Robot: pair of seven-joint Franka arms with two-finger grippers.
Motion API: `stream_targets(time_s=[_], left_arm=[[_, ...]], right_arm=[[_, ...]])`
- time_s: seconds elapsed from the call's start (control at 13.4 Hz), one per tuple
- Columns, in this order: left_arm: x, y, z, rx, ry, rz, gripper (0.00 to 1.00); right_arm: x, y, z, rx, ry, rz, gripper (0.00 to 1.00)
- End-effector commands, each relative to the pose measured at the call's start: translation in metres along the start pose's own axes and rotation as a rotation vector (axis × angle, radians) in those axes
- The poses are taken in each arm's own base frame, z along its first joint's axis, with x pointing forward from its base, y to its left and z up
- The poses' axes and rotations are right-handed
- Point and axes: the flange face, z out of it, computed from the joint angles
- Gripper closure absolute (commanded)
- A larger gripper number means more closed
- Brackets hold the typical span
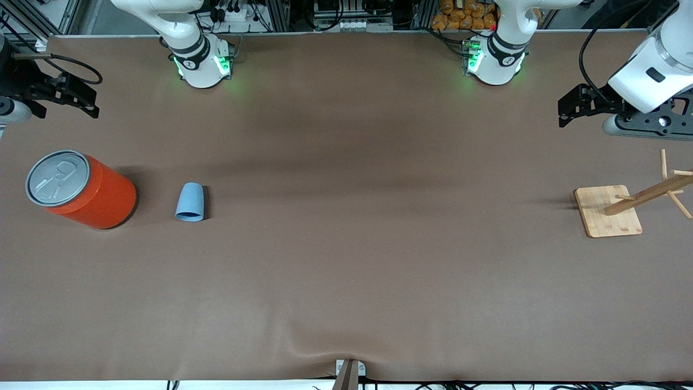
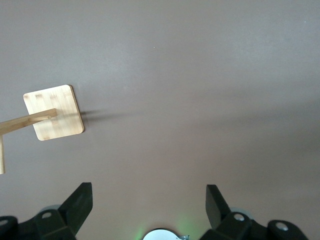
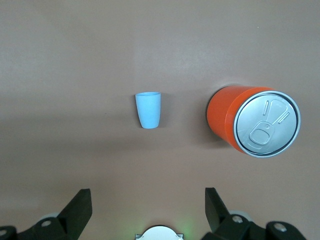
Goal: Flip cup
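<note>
The small light-blue cup (image 1: 190, 202) lies on its side on the brown table toward the right arm's end, its wide open end toward the front camera. It also shows in the right wrist view (image 3: 148, 110). My right gripper (image 1: 93, 103) hangs open and empty in the air over the table's edge at the right arm's end, apart from the cup; its own view (image 3: 148, 200) shows the jaws spread wide. My left gripper (image 1: 564, 112) is open and empty in the air at the left arm's end, with its jaws wide in the left wrist view (image 2: 148, 197).
A big orange-red can (image 1: 81, 189) with a grey pull-tab lid stands beside the cup, closer to the table's end; it also shows in the right wrist view (image 3: 252, 121). A wooden peg stand on a square base (image 1: 607, 211) stands at the left arm's end and shows in the left wrist view (image 2: 54, 119).
</note>
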Motion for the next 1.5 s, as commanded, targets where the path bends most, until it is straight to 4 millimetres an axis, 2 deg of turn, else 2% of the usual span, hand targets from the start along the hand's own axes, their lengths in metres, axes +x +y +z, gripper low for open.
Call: stream_targets(time_s=[0.0, 0.37, 0.52, 0.75, 0.9, 0.97, 1.12, 1.27, 1.42], left_arm=[[0.0, 0.0, -0.005, 0.024, -0.003, -0.002, 0.0], [0.0, -0.004, -0.006, 0.014, -0.002, -0.008, 0.0], [0.0, -0.002, -0.006, 0.012, -0.001, -0.005, 0.0], [0.0, 0.001, -0.006, 0.02, 0.0, -0.004, 0.0], [0.0, 0.0, -0.006, 0.022, 0.0, -0.005, 0.0], [0.0, -0.001, -0.006, 0.022, 0.0, -0.003, 0.0], [0.0, -0.001, -0.006, 0.02, 0.0, -0.003, 0.0], [0.0, 0.0, -0.006, 0.022, 0.0, -0.003, 0.0], [0.0, -0.001, -0.006, 0.02, -0.002, -0.001, 0.0]], right_arm=[[-0.008, -0.001, -0.005, -0.015, 0.015, -0.015, 0.0], [-0.006, 0.004, -0.004, -0.009, 0.019, -0.005, 0.0], [0.007, 0.004, 0.009, -0.009, -0.013, -0.023, 0.0], [0.009, -0.016, 0.009, -0.026, -0.011, -0.061, 0.0], [0.012, -0.014, 0.013, -0.026, -0.017, -0.06, 0.0], [0.021, -0.012, 0.024, -0.025, -0.032, -0.056, 0.0], [0.058, -0.016, 0.081, -0.029, -0.131, -0.064, 0.0], [0.069, -0.018, 0.093, -0.018, -0.126, -0.054, 0.0], [0.086, -0.025, 0.127, -0.004, -0.163, -0.058, 0.0]])
